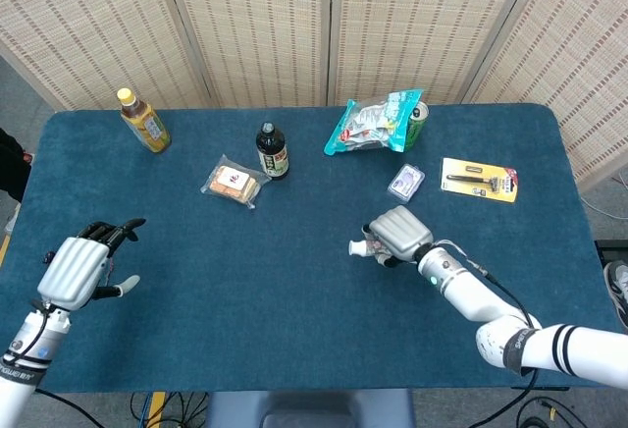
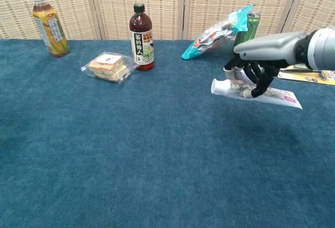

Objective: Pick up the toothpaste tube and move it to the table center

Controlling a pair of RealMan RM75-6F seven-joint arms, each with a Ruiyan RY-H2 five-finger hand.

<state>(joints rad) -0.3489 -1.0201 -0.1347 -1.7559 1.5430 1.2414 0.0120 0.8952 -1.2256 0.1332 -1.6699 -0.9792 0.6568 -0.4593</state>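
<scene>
From the head view, the right hand (image 1: 397,233) covers the tube (image 1: 359,247), fingers curled around it, only the cap end poking out toward the table's (image 1: 245,291) middle. The left hand (image 1: 80,268) moves spread over the table, well apart.

From the chest view, the tube (image 2: 277,97) is pinched clear of the table, long axis roughly level, cap leading left (the centre lies that way).
</scene>
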